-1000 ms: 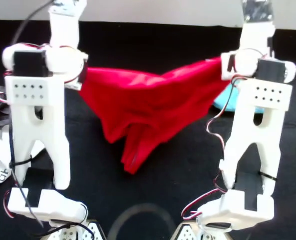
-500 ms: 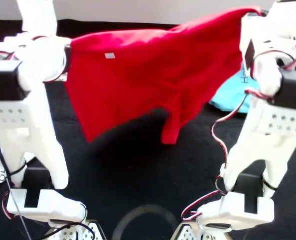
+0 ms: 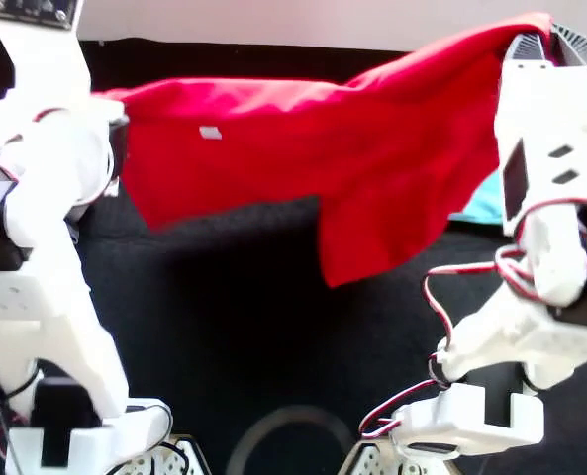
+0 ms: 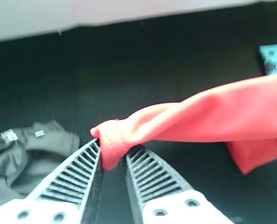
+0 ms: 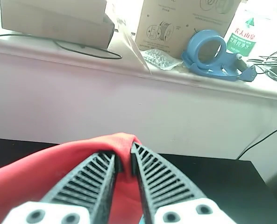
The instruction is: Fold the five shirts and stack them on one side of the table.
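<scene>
The red shirt (image 3: pixel 352 158) hangs in the air above the dark surface (image 3: pixel 224 336), stretched between the two arms. The left hand (image 4: pixel 111 156) is closed on one bunched edge of it, the cloth pinched between its ribbed fingers (image 4: pixel 77 172); in the high view this end sits by the arm on the left. The right hand (image 5: pixel 123 156) is likewise clamped on a fold of red cloth, and its end is held higher, so the shirt's top edge slopes up toward the right arm. Below that edge the fabric drapes in two uneven flaps, the longer one nearer the right arm. A small pale tag (image 3: pixel 210 132) shows near the left end. A teal shirt (image 3: pixel 479 203) lies on the surface behind the right arm, partly hidden by it, and a grey shirt (image 4: pixel 31 149) lies crumpled on the left arm's side. A pale ledge beyond carries a cardboard box (image 5: pixel 189 23) and a blue tape dispenser (image 5: pixel 213 56)
</scene>
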`<action>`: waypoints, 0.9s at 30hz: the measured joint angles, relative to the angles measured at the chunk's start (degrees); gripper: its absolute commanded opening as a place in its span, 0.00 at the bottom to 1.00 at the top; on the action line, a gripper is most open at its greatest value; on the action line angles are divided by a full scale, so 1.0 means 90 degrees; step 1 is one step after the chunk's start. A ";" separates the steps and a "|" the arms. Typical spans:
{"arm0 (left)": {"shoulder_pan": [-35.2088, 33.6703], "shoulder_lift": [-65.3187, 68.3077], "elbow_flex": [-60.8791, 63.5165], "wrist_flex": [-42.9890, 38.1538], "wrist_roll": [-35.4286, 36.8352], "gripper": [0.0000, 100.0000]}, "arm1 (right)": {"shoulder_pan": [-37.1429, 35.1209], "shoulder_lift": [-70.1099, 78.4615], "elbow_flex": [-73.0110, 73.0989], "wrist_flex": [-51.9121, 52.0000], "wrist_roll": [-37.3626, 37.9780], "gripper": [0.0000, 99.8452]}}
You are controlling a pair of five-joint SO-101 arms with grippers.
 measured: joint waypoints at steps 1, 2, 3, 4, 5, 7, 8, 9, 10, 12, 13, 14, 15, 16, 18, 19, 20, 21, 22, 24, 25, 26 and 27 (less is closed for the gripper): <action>0.0000 -0.0127 0.0195 0.0000 0.0000 0.01 | 0.0000 0.0000 -0.0166 0.0117 0.0000 0.01; 0.0000 -0.0264 0.0342 0.0000 0.0000 0.01 | 0.0000 0.0000 -0.0352 0.0205 0.0000 0.01; 0.0000 -0.0410 0.0459 0.0000 0.0000 0.01 | 0.0000 0.0000 -0.0527 0.0283 0.0000 0.01; 0.0000 -0.0586 0.0557 0.0000 0.0000 0.01 | 0.0000 0.0000 -0.0713 0.0352 0.0000 0.01; 0.0000 -0.0762 0.0625 0.0000 0.0000 0.01 | 0.0000 -0.0020 -0.0899 0.0410 0.0010 0.01; 0.0000 -0.1084 0.0752 0.0000 0.0000 0.01 | 0.0000 -0.0078 -0.1280 0.0518 0.0117 0.01; 0.0000 -0.1231 0.0830 0.0000 0.0000 0.01 | 0.0000 -0.0117 -0.1397 0.0518 0.0137 0.01; 0.0000 -0.1368 0.0908 0.0000 0.0000 0.01 | 0.0000 -0.0166 -0.1475 0.0518 0.0137 0.01; 0.0000 -0.1475 0.0996 0.0000 0.0000 0.01 | 0.0000 -0.0205 -0.1524 0.0518 0.0137 0.01; 0.0000 -0.1661 0.1143 0.0000 0.0000 0.01 | 0.0000 -0.0352 -0.1524 0.0518 0.0137 0.01; 0.0000 -0.1729 0.1162 0.0000 0.0000 0.01 | 0.0000 -0.0469 -0.1524 0.0518 0.0137 0.01; 0.0000 -0.1797 0.1162 0.0000 0.0000 0.01 | -0.0020 -0.0606 -0.1524 0.0518 0.0137 0.01; 0.0000 -0.1875 0.1172 0.0000 0.0000 0.01 | -0.0088 -0.0791 -0.1524 0.0518 0.0137 0.01; 0.0000 -0.1963 0.1172 0.0000 0.0000 0.01 | -0.0176 -0.0987 -0.1524 0.0518 0.0156 0.01; 0.0000 -0.2139 0.1172 0.0000 0.0000 0.01 | -0.0322 -0.1426 -0.1534 0.0518 0.0176 0.01; 0.0000 -0.2237 0.1172 0.0000 0.0000 0.01 | -0.0361 -0.1661 -0.1446 0.0518 0.0176 0.01; 0.0000 -0.2335 0.1172 0.0000 0.0000 0.01 | -0.0381 -0.1856 -0.1309 0.0518 0.0176 0.01; 0.0000 -0.2432 0.1201 0.0000 0.0000 0.01 | -0.0391 -0.2071 -0.1143 0.0518 0.0176 0.01; 0.0000 -0.2540 0.1201 0.0000 0.0000 0.01 | -0.0410 -0.2276 -0.0977 0.0518 0.0176 0.01; 0.0000 -0.2764 0.1201 0.0020 0.0000 0.01 | -0.0420 -0.2608 -0.0596 0.0518 0.0176 0.01; 0.0000 -0.2911 0.1241 0.0020 0.0000 0.01 | -0.0420 -0.2725 -0.0420 0.0518 0.0176 0.01; 0.0000 -0.2999 0.1309 0.0020 0.0000 0.01 | -0.0420 -0.2833 -0.0234 0.0518 0.0176 0.01; 0.0000 -0.3067 0.1426 0.0029 0.0000 0.01 | -0.0420 -0.2901 -0.0059 0.0518 0.0176 0.01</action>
